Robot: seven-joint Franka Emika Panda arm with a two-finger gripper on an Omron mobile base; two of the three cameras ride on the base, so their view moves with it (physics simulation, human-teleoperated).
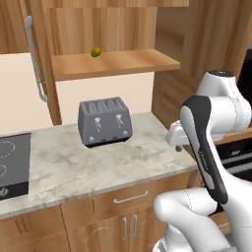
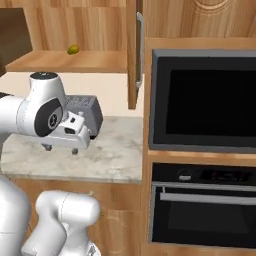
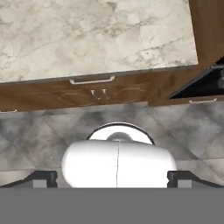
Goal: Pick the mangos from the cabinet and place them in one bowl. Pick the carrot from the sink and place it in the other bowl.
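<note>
One mango, small and yellow-green, lies on the plank shelf of the open cabinet. My gripper hangs well below that shelf, in front of the marble counter, pointing down. It is open, and nothing sits between its fingertips. The hand view looks past them at the counter edge, drawer fronts and floor. The bowls, the carrot and the sink are out of view.
A grey toaster stands on the counter just beyond my hand. The black cooktop lies at the left. The cabinet door stands open. A dark wall oven rises on the right.
</note>
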